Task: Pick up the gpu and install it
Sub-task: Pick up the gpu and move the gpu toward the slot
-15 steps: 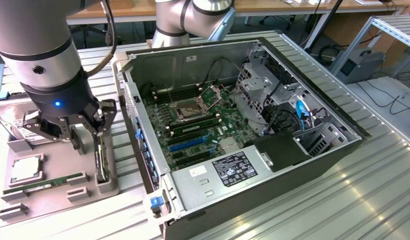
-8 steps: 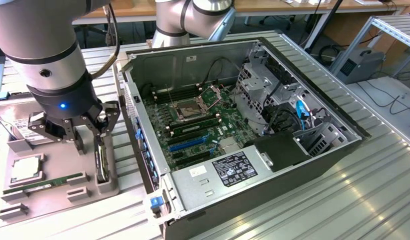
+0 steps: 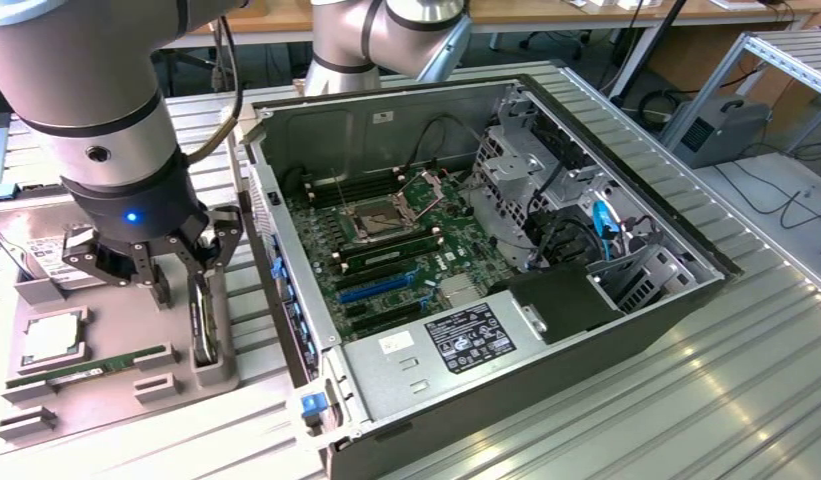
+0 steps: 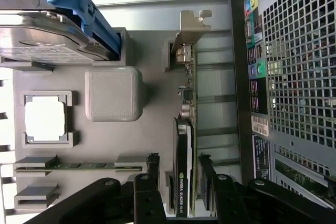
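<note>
Lower left of the exterior view: thin flat dark gpu point(image 3: 207, 330) with black cooler block and silvery end bracket, upright on edge in a slot of the grey moulded tray point(image 3: 110, 395), just beside the open black computer case point(image 3: 517, 400). Directly above it, black two-fingered hand point(image 3: 183, 282), part open, one finger either side of the card's cooler end. In the wrist view, same gpu point(image 4: 184, 129) between the fingers point(image 4: 153, 167); visible gap on one side, contact on the other hard to tell. Not lifted. Grey cylindrical arm point(image 3: 97, 110) upper left of the exterior view, wrist pointing straight down over the tray. Elsewhere on the tray: silver hard drive point(image 3: 30, 250), square processor chip point(image 3: 50, 340), narrow green memory stick point(image 3: 90, 368). All on ribbed metal tabletop point(image 3: 677, 400).
</note>
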`<action>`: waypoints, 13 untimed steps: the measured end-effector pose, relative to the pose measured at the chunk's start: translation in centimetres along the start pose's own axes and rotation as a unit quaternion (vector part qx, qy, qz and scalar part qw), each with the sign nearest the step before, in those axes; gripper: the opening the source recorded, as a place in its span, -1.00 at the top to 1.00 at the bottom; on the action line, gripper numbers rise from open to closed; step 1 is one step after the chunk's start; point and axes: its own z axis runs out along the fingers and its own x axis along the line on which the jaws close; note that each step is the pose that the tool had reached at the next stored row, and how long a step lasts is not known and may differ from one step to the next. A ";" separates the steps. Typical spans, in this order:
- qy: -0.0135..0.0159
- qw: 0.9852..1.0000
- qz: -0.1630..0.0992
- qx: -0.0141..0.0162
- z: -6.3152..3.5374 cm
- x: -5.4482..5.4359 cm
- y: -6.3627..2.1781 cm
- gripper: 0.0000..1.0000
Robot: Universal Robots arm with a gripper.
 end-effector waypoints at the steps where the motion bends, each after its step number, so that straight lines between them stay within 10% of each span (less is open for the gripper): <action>1: 0.000 1.000 0.000 0.000 0.11 0.0 0.01 0.15; 13: 0.000 1.000 0.000 0.000 1.38 -0.4 0.73 0.15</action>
